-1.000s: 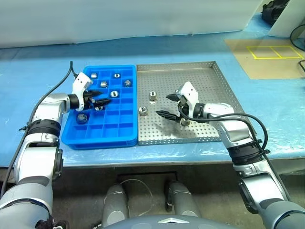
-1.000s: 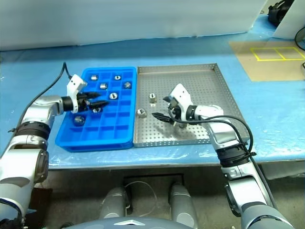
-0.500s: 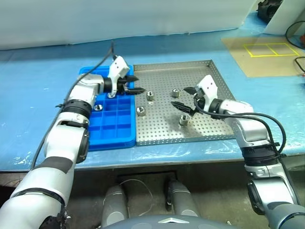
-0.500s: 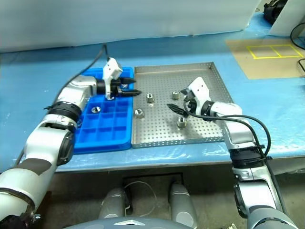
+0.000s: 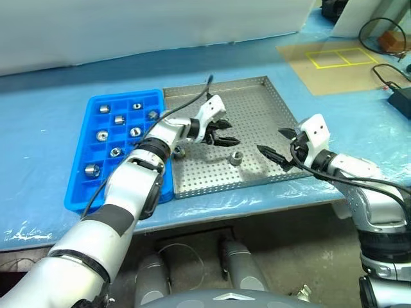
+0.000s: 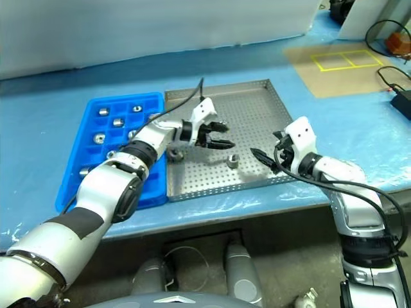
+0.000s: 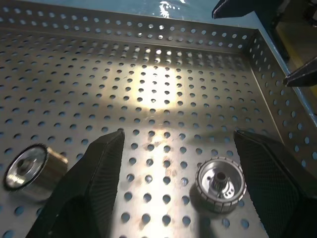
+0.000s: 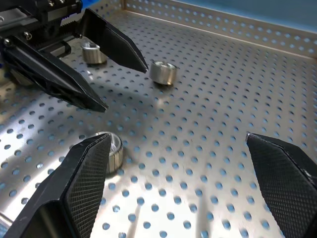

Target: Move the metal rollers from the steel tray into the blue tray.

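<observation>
Your left gripper (image 5: 221, 133) swung from the blue tray (image 5: 96, 154) over the steel tray (image 5: 257, 115), fingers apart and empty; the nearest roller (image 5: 236, 158) lay just below-right of it, axis upright, nearer than your open right gripper (image 5: 275, 144).

Blue plastic sheet (image 5: 38, 128) covers the worktop, wrinkled w/ glare near front edge. White backdrop panel (image 5: 128, 25) stands along sheet's far edge. Tan mat (image 5: 334, 64) lies on sheet's far right corner, w/ yellow tape outline (image 5: 337, 59) of 2 adjoining rectangles on it. Black cable (image 5: 379, 29) loops beside mat's right edge.
</observation>
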`<state>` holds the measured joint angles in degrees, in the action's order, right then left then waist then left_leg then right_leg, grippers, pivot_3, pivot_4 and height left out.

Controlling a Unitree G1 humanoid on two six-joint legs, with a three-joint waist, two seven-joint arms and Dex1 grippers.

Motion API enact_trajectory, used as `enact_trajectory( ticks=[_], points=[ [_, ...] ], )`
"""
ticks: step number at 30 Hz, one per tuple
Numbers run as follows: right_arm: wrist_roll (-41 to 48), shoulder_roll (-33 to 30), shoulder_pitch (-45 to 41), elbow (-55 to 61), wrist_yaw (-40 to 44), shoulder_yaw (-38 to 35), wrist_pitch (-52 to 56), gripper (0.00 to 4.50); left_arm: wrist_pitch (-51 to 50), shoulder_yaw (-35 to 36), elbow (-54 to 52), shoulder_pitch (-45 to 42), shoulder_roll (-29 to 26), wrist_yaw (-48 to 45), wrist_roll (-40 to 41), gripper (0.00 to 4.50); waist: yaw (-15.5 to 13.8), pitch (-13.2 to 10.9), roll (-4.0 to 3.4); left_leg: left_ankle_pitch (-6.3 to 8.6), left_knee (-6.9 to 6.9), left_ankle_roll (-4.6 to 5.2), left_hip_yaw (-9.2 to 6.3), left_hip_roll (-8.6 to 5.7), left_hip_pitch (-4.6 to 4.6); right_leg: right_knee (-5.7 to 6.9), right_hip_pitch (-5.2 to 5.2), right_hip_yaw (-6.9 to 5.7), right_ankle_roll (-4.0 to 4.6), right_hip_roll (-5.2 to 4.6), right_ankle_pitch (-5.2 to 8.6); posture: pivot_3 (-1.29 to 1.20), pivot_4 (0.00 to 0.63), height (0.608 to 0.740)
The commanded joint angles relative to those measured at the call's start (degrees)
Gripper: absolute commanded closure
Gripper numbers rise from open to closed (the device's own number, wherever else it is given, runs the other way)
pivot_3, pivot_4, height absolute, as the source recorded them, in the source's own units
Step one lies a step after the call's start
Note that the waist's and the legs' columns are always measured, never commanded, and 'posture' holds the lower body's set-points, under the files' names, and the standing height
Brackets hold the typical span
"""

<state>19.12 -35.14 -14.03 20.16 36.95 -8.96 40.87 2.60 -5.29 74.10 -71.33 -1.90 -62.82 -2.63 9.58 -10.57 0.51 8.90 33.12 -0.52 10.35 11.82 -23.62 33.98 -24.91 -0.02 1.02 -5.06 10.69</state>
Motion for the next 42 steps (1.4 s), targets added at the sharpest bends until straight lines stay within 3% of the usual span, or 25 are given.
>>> enact_trajectory(
  ticks=[1,7,12,22,37,40,42],
  points=[
    [1.61,-0.75,1.54,5.06,-1.80,-3.35,1.37,0.00,0.93,-0.88,0.51,-0.44,0.56,0.26,-1.81,0.79,1.81,0.01,-0.02,0.01,0.00,0.06,-0.02,0.00,-0.12,-0.24,0.01,-0.03,-0.19,0.00,-0.12,-0.88,0.150,0.740],
    [2.59,-0.96,3.82,7.78,-3.45,-4.15,2.82,0.00,0.75,-1.56,1.11,0.58,0.58,-0.24,-3.71,0.79,6.36,0.01,-0.03,0.23,0.21,0.54,-0.04,-0.11,-0.40,-0.65,0.03,-0.33,-0.24,-0.05,-0.14,-0.90,0.150,0.740],
    [2.97,-1.04,4.15,8.19,-4.19,-3.99,3.22,0.00,1.04,-1.66,0.77,1.07,-1.44,-4.06,-4.34,0.79,8.43,0.01,-0.03,0.30,0.22,0.65,-0.07,-0.16,-0.46,-0.89,0.19,-0.61,-0.27,-0.17,-0.15,-0.89,0.150,0.740],
    [2.77,-0.83,2.98,6.38,-4.64,-1.86,2.40,0.00,1.86,-1.67,-0.10,1.50,-5.57,-8.25,-4.95,0.79,9.15,0.02,-0.05,0.32,0.22,0.75,-0.24,-0.13,-0.42,-1.16,0.60,-1.07,-0.26,-0.32,-0.17,-0.86,0.150,0.740],
    [2.24,-0.94,1.24,4.52,-4.63,0.19,1.28,0.00,0.60,-2.95,0.86,4.26,-4.45,-3.12,-7.33,0.79,9.52,0.03,-0.06,0.31,0.26,0.89,-0.27,-0.13,-0.40,-1.21,0.73,-1.20,-0.25,-0.38,-0.18,-0.84,0.150,0.740],
    [2.27,-0.84,1.33,4.75,-4.71,0.29,1.31,0.00,0.40,-2.99,0.72,4.55,-4.71,-4.68,-7.18,1.39,9.73,0.03,-0.06,0.31,0.26,0.88,-0.27,-0.13,-0.31,-1.21,0.81,-1.20,-0.25,-0.38,-0.18,-0.84,0.150,0.740],
    [2.23,-0.73,1.39,4.79,-4.77,0.42,1.29,0.00,0.63,-3.38,0.70,4.67,-4.85,-3.34,-7.78,2.05,9.81,0.03,-0.06,0.31,0.26,0.88,-0.29,-0.13,-0.30,-1.21,0.83,-1.20,-0.25,-0.37,-0.18,-0.84,0.150,0.740]
  ],
)
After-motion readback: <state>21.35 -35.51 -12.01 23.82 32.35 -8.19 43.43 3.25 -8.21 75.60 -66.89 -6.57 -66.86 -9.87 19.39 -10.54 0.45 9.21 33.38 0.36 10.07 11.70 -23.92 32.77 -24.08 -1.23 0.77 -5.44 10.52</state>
